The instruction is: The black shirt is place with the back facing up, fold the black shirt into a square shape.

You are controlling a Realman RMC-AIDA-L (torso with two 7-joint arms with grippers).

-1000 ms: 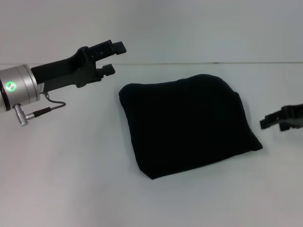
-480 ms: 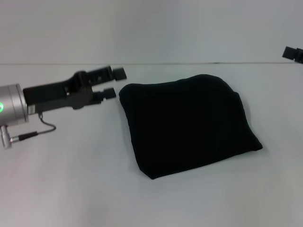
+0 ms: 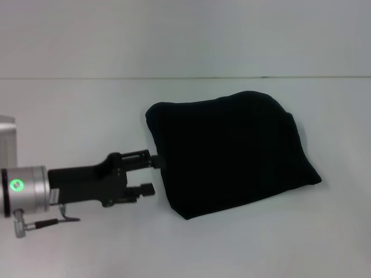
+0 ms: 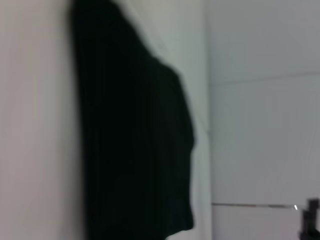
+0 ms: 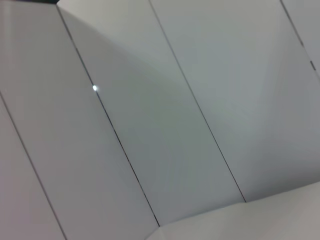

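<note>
At the lower left of the head view, the left pincer (image 3: pixel 152 175) reaches in from the frame's left edge on a black bracket behind a silver wrist cuff with a green light (image 3: pixel 16 185). Its two fingers (image 3: pixel 146 190) stand apart with an open gap between them and hold nothing; the upper fingertip sits right at the left edge of the black shirt (image 3: pixel 229 150), though whether it touches the cloth cannot be told. The shirt lies folded into a rough four-sided bundle in the middle of the frame, slightly right of centre, flat on the white tabletop (image 3: pixel 87 121). In the left wrist view the shirt (image 4: pixel 132 145) fills the frame's left half as a dark mass. The right pincer appears only in part, at the lower right edge of the left wrist view; the right wrist view shows only pale wall panels (image 5: pixel 165 120).
</note>
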